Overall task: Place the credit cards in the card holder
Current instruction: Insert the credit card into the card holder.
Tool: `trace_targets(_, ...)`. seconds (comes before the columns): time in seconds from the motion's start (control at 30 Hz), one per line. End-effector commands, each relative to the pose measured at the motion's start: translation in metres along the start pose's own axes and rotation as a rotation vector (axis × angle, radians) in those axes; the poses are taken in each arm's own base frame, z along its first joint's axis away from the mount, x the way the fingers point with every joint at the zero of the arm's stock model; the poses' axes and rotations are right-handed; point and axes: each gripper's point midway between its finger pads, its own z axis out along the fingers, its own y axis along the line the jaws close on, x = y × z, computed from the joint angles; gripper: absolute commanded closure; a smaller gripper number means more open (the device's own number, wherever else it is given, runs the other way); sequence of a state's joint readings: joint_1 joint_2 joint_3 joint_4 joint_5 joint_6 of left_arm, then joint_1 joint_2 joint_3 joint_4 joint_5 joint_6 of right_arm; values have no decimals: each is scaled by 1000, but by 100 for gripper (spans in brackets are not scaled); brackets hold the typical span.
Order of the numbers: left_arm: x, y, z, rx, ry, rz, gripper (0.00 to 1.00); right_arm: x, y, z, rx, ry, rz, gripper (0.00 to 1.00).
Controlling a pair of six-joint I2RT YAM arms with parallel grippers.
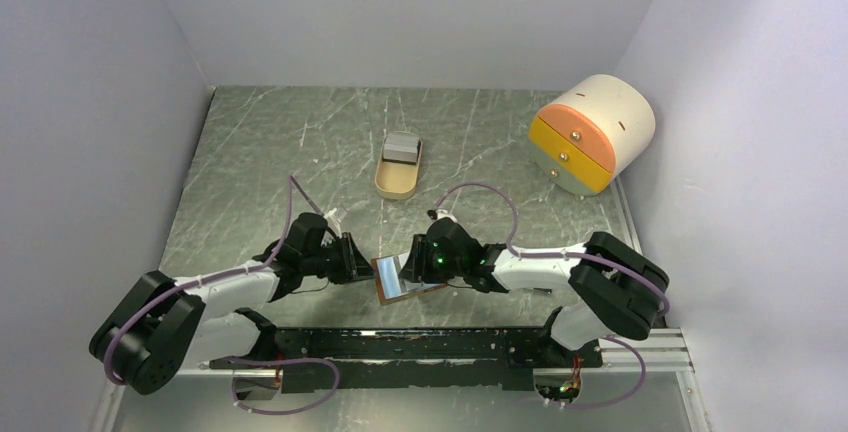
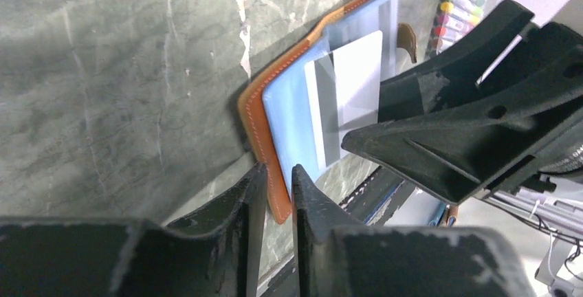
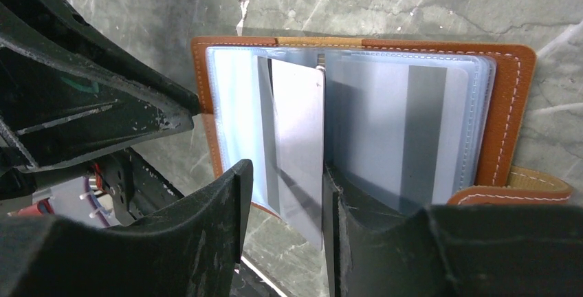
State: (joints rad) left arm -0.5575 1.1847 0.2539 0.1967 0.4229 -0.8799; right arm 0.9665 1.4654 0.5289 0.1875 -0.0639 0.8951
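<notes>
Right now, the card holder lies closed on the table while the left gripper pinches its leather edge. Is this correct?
Not quite: the card holder lies open, not closed. The right wrist view shows its clear sleeves spread out, with a grey-white card standing among them. The left gripper does not pinch its leather edge.

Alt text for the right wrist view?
An open brown leather card holder with clear sleeves lies on the marbled table; a grey-white card stands between the right claw's fingers. The left claw meets its left edge.
</notes>
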Motion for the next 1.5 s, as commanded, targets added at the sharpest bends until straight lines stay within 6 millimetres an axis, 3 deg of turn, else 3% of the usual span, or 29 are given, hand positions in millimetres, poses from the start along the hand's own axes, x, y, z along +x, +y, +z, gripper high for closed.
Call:
trace_targets(0.0, -3, -17, -6, 98, -28, 33, 72, 6, -5, 1, -4, 3, 0, 56)
trace_targets(0.23, 1, -27, -3, 180, -5, 58, 67, 4, -5, -4, -27, -22, -3, 55)
trace_targets(0.53, -7, -8, -7, 43, -60, 16, 60, -1, -14, -8, 75, 15, -71, 50)
trace_targets(1.0, -9, -14, 0, 81, -46, 20, 57, -9, -18, -16, 132, -7, -89, 52)
trace_targets(1.17, -11, -18, 7, 106, -37, 16, 57, -15, -2, -20, 21, -50, -70, 46)
trace_targets(1.47, -21, -23, 17, 147, -69, 23, 55, -15, -7, -23, -60, -70, 24, 46)
